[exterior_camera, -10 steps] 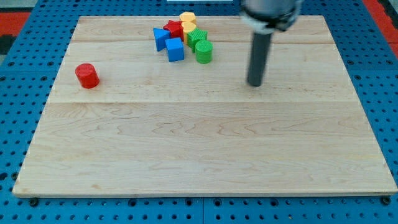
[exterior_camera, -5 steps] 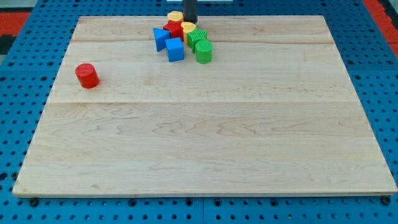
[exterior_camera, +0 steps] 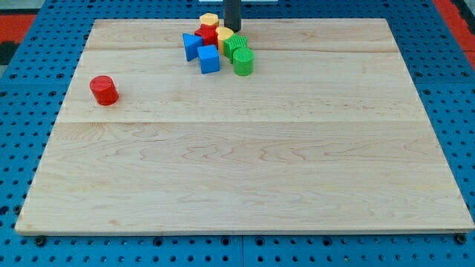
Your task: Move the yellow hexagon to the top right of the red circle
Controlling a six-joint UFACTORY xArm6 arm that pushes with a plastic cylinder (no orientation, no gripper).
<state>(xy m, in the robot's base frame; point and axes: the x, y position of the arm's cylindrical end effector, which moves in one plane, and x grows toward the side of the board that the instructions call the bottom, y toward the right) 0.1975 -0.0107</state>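
Observation:
The yellow hexagon (exterior_camera: 208, 19) sits at the view's top edge of the wooden board (exterior_camera: 245, 170), at the back of a tight cluster of blocks. My tip (exterior_camera: 232, 29) is just to the view's right of the hexagon, behind the cluster. The red circle (exterior_camera: 104, 90), a short cylinder, stands alone far to the view's left and lower.
The cluster holds a red star (exterior_camera: 207, 34), a second yellow block (exterior_camera: 225, 35), a blue triangle (exterior_camera: 192, 45), a blue cube (exterior_camera: 209, 58), and two green blocks (exterior_camera: 237, 44) (exterior_camera: 243, 62). A blue pegboard (exterior_camera: 30, 111) surrounds the board.
My rod swung from the view's right-centre to the top, behind the cluster. The yellow hexagon was nudged a little to the view's left. In the last half second the tip shifted slightly right.

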